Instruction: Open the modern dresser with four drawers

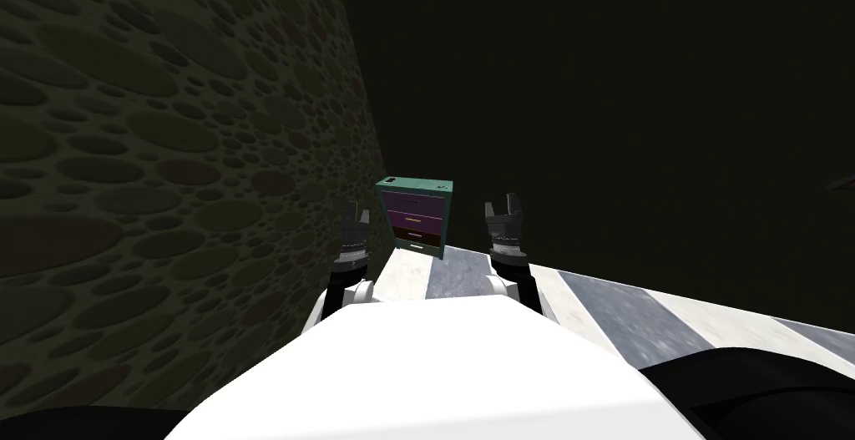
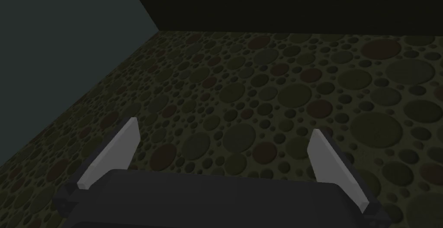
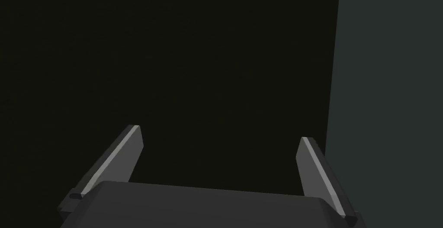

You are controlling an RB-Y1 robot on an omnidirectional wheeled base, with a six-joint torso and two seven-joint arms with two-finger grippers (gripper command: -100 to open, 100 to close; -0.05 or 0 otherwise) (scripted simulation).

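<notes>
Two grippers are up in front of me, and neither holds anything. The left gripper (image 1: 354,220) has its fingers (image 2: 114,154) spread wide with nothing between them; in the head view it sits close beside a wall (image 1: 167,168) patterned with dull green and reddish circles. The right gripper (image 1: 503,208) has its fingers (image 3: 117,160) parted just as wide, also empty. The dresser (image 1: 415,214) stands ahead on the floor (image 1: 601,305), which runs in pale and grey stripes. It is just beside the far end of the patterned wall and well apart from both grippers; in the head view it falls between them. It has a green frame and top, and its stacked drawer fronts face me. The upper fronts are purple, the lower ones darker, and each carries a short handle bar, dark on the top drawer and pale on the others. At this range I cannot tell whether any drawer is ajar. There is a small dark mark on the dresser top near its left corner, too small to identify. The light is dim throughout.
</notes>
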